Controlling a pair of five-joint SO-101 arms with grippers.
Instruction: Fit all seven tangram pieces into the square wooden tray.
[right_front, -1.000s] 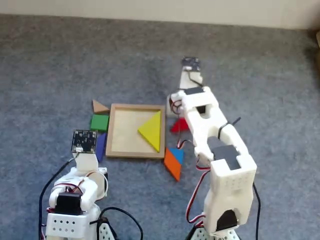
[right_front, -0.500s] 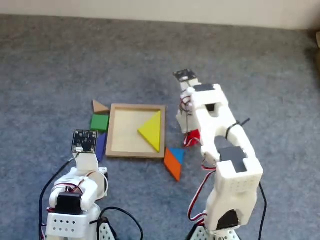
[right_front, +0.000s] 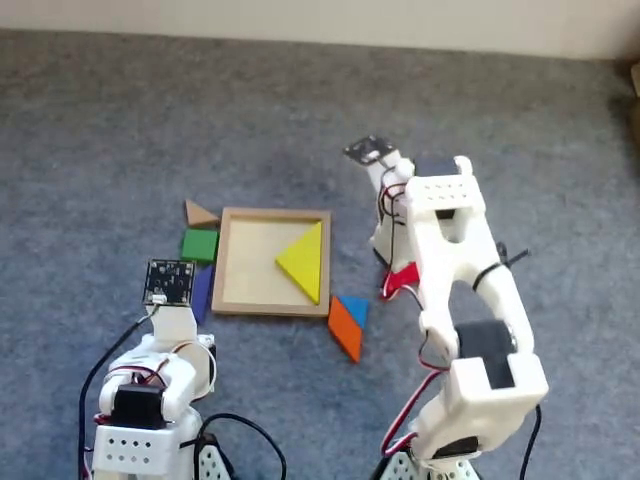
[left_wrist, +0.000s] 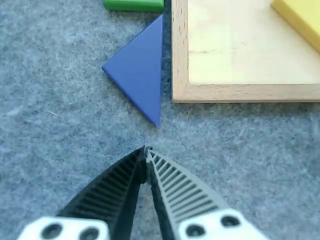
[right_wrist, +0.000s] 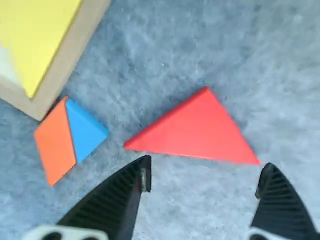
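– Grey carpet (right_front: 120, 120) covers the whole work surface. What stands on it?

– Two white arms, side by side. The right arm (right_front: 460, 270) stretches out beside the tray, and the left arm (right_front: 160, 380) sits folded close to its base.

– And the grippers?

– The right gripper (right_wrist: 206, 175) has its fingers spread wide and carries nothing. The left gripper (left_wrist: 146, 152) has its fingers pressed together on nothing and points at the carpet short of the tray's near left corner.

– Where is the tray?

– The square wooden tray (right_front: 272, 212) lies flat between the arms' reach, in front of the left arm. One piece is in it: the large yellow triangle (right_front: 305, 260), set against the right rim.

– The other six?

– All are on the carpet. The red triangle (right_wrist: 197, 131) lies to the right of the tray and apart from it, just ahead of the right gripper's open fingers, which stand no wider than it. The dark blue triangle (left_wrist: 140, 75) rests with its long edge just beside the left rim. The orange parallelogram (right_front: 344, 325) lies off the tray's near right corner, touching the small light blue triangle (right_front: 355, 307). The green square (right_front: 198, 245) sits beside the left rim, beyond the dark blue piece. The small brown triangle (right_front: 200, 214) lies just past it, at the far left corner.
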